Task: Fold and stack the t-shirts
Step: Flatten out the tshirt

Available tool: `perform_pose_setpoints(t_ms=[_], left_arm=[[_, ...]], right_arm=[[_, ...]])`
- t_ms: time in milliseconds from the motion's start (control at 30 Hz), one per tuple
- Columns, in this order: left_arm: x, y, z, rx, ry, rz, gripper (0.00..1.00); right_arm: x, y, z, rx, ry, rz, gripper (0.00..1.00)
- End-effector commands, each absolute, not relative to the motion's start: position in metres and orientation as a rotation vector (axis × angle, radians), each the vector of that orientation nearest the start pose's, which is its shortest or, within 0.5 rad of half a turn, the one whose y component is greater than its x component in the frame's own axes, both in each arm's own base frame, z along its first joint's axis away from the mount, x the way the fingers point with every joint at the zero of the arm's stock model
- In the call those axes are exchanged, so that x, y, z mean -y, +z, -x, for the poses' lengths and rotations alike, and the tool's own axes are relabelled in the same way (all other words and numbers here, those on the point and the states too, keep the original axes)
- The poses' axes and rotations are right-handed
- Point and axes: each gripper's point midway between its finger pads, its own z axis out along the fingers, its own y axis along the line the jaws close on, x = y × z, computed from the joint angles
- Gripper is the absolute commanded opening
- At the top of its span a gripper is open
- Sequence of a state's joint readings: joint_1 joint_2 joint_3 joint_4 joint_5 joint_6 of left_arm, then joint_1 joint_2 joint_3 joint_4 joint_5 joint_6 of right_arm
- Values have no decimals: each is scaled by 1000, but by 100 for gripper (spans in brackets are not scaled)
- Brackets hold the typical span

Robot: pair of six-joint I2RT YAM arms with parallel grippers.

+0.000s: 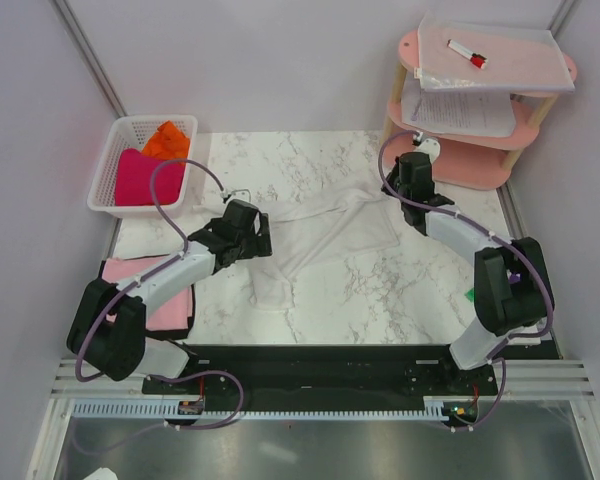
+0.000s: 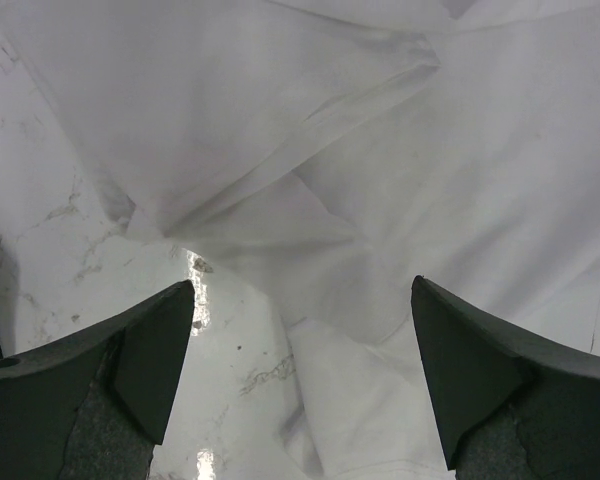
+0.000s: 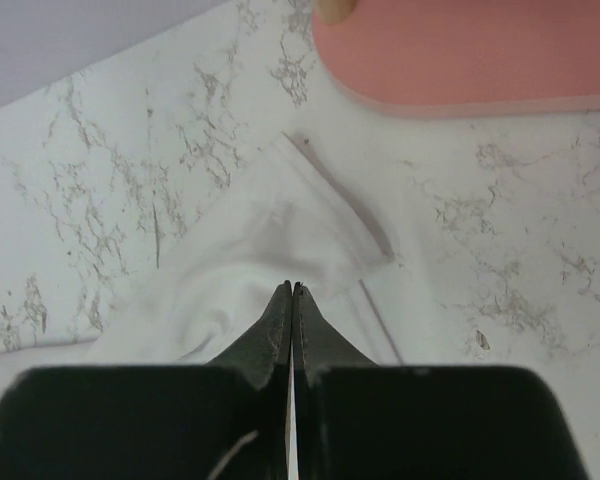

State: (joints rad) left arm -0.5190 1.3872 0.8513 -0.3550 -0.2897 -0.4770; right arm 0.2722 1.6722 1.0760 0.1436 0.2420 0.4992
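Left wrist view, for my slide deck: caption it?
Open left claw poised above the rumpled white t-shirt on the marble table.

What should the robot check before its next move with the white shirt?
1. White t-shirt lying flat: not ok, it is crumpled.
2. Left gripper fingers open over the cloth: ok.
3. Right gripper fingers shut at the shirt's edge: ok.
4. Cloth really pinched between the right fingers: cannot tell.
5. Folded pale pink t-shirt lying ready to stack on: ok.
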Motion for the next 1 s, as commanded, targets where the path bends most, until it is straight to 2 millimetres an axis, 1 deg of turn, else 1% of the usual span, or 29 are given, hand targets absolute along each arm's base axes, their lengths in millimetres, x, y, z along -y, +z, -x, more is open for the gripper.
perform_pose_setpoints(t_ms=[0, 33, 67, 100, 133, 167, 200, 233, 267, 300, 333, 500, 533, 600, 633, 700, 733, 800, 967], left_arm=[[134, 104, -339, -2335, -105, 142, 95], [134, 104, -340, -2336, -100, 131, 95], [135, 105, -341, -2333, -101, 129, 96], [136, 108, -343, -2327, -105, 125, 95], [136, 108, -343, -2326, -104, 120, 95], [136, 109, -342, -2324, -109, 119, 95], [136, 109, -342, -2323, -109, 117, 95], [135, 109, -341, -2325, -105, 111, 95], [134, 110, -340, -2322, -103, 113, 95], [132, 108, -339, -2325, -97, 116, 95], [132, 108, -338, -2323, -97, 114, 95], [130, 103, -334, -2334, -90, 116, 96], [130, 103, -334, -2335, -89, 116, 95], [130, 100, -334, -2342, -84, 115, 95], [129, 99, -334, -2346, -82, 114, 95], [130, 99, -335, -2345, -82, 113, 95], [129, 99, -335, -2344, -79, 111, 95], [129, 100, -335, -2341, -80, 110, 95], [128, 101, -336, -2337, -71, 108, 96]], right_arm=[[-101, 160, -484, -1940, 199, -387, 0], [-101, 150, -488, -1969, 198, -389, 1], [-104, 142, -489, -1993, 215, -395, 5], [-106, 134, -491, -2013, 237, -396, 14], [-103, 119, -495, -2042, 250, -413, 27], [-106, 113, -497, -2056, 302, -414, 30], [-106, 109, -499, -2061, 342, -445, 43], [-99, 98, -500, -2072, 358, -481, 48], [-103, 100, -504, -2053, 418, -476, 50], [-103, 97, -504, -2050, 441, -499, 57], [-99, 92, -505, -2055, 441, -512, 57], [-98, 86, -511, -2050, 478, -542, 58], [-95, 80, -513, -2052, 478, -560, 58], [-103, 77, -514, -2059, 544, -548, 58], [-102, 70, -516, -2058, 565, -579, 57], [-103, 65, -518, -2061, 590, -595, 57], [-103, 57, -517, -2078, 592, -618, 57], [-103, 52, -517, -2085, 594, -630, 57], [-101, 50, -517, -2083, 590, -642, 57]])
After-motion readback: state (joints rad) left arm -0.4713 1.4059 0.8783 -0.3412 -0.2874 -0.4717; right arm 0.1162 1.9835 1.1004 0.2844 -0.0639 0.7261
